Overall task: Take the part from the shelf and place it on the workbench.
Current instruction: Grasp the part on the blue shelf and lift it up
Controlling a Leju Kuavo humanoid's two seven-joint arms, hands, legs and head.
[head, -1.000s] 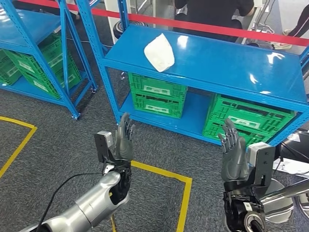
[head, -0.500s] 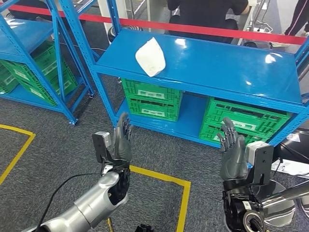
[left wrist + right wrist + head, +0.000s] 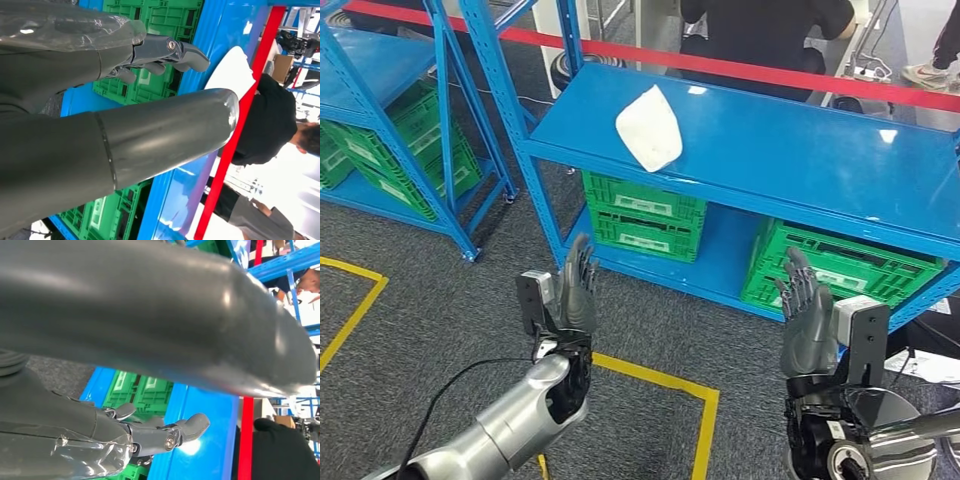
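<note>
Reaching: we judge the step in hand to be the approach to the part (image 3: 648, 127), with nothing picked up yet.
Part: a white, rounded piece lying on the shelf (image 3: 788, 150), on its blue top deck near the front edge and toward the deck's left end; in the left wrist view it shows pale (image 3: 231, 72) beyond the thumb.
Left hand (image 3: 576, 287): raised, fingers pointing up and spread, holding nothing; it sits below and well short of the part.
Right hand (image 3: 803, 315): likewise spread and empty, in front of the crates (image 3: 833, 265) under the deck, well apart from the part.
Our advice: we would lift the left hand above the deck edge before going forward, so the fingers do not strike the blue rail.
Grip: we would come over the part's narrower width and close evenly; its smooth rounded shell looks likely to slip.
Caution: a person (image 3: 765, 30) sits behind the red bar (image 3: 773, 70), so we keep the reach short.
</note>
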